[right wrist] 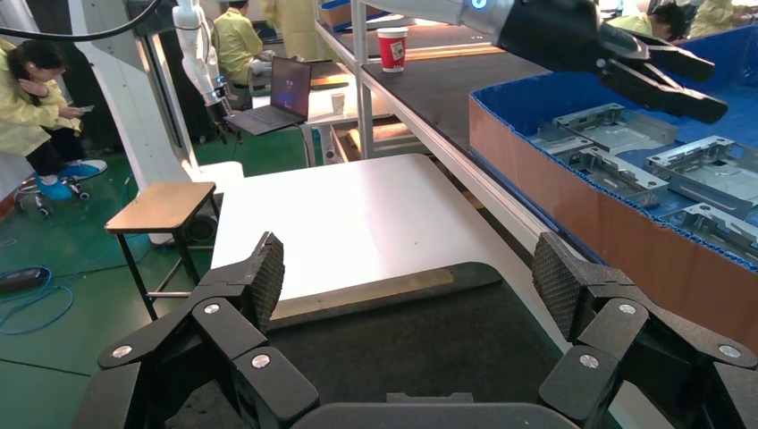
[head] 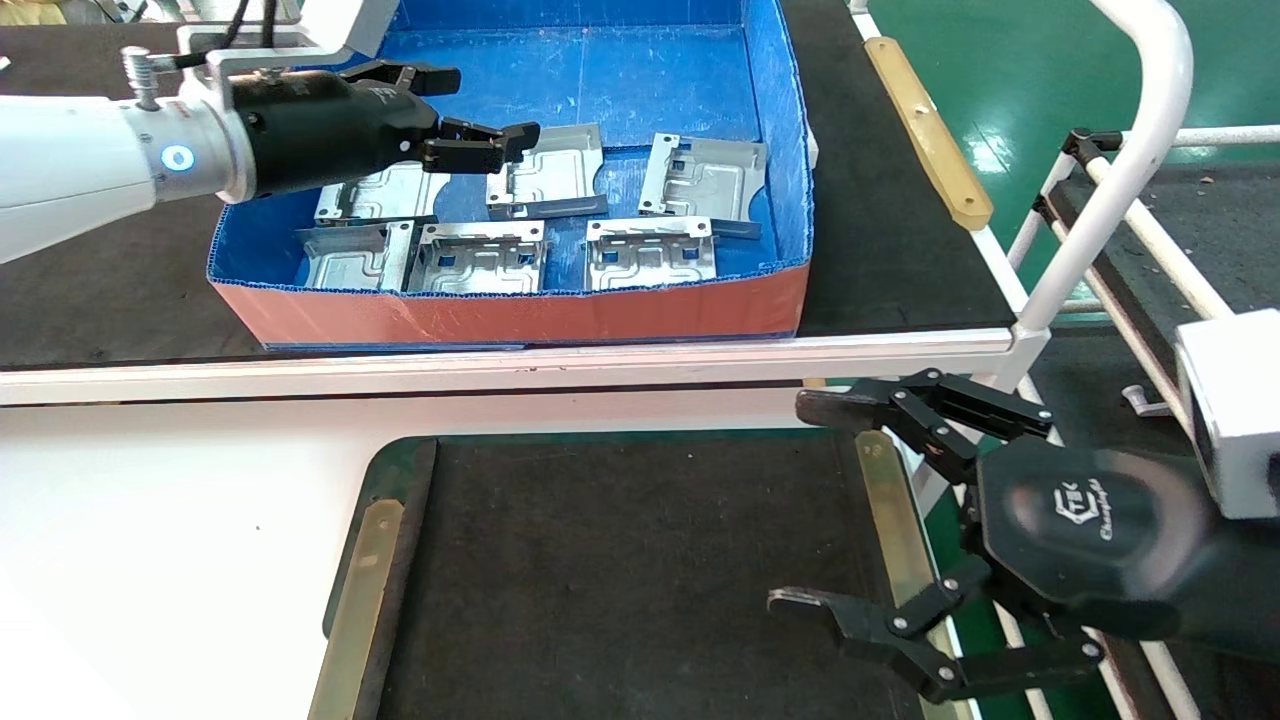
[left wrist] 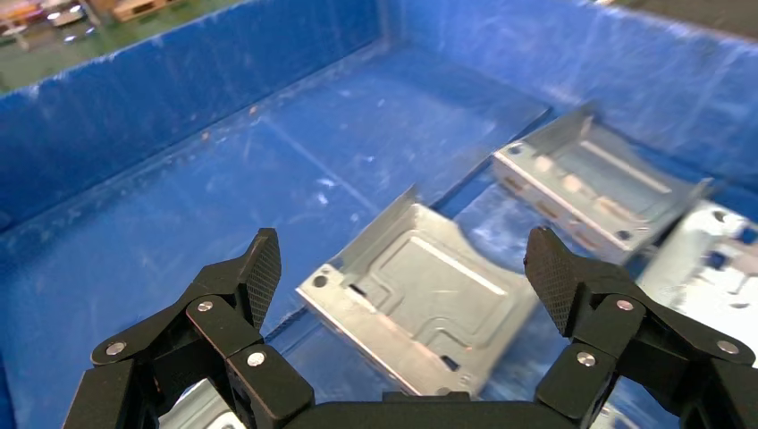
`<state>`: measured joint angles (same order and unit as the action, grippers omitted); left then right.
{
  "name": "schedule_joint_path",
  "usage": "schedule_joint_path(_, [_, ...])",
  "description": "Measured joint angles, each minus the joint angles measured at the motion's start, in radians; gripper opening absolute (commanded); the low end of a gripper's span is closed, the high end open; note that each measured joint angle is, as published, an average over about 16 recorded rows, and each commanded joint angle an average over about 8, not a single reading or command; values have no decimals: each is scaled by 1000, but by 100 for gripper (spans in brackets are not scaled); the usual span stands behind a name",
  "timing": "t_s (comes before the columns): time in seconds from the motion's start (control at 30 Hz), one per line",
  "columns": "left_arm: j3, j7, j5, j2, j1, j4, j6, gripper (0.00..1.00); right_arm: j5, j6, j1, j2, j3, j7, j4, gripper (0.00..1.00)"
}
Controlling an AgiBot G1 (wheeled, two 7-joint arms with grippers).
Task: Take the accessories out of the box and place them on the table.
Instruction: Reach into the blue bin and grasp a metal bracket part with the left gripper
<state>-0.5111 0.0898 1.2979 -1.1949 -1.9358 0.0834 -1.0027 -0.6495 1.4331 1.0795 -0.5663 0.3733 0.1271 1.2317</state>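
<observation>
Several silver bracket plates (head: 650, 253) lie in the box (head: 520, 310), which is blue inside with an orange-red front wall. My left gripper (head: 488, 106) is open and empty, hovering over the back row of plates. In the left wrist view my left gripper (left wrist: 402, 268) has one plate (left wrist: 438, 304) below and between its fingers (left wrist: 264, 273), apart from it; another plate (left wrist: 581, 183) lies beyond. My right gripper (head: 797, 502) is open and empty above the right edge of the table (head: 620, 570). It also shows in the right wrist view (right wrist: 407, 286), over the dark mat (right wrist: 402, 357).
The box stands on a dark bench (head: 900, 250) with a white front edge. Brass strips (head: 360, 590) edge the table. A white tube frame (head: 1130, 150) and a white block (head: 1230, 410) stand at right. A stool (right wrist: 161, 206), people and a red cup (right wrist: 391, 46) are farther off.
</observation>
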Motion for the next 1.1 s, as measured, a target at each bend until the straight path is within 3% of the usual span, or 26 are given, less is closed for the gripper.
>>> schedule_joint_path(1.1, [-18, -4, 28, -89, 8, -90, 178, 100, 0, 0, 0, 0, 0, 0, 0, 100])
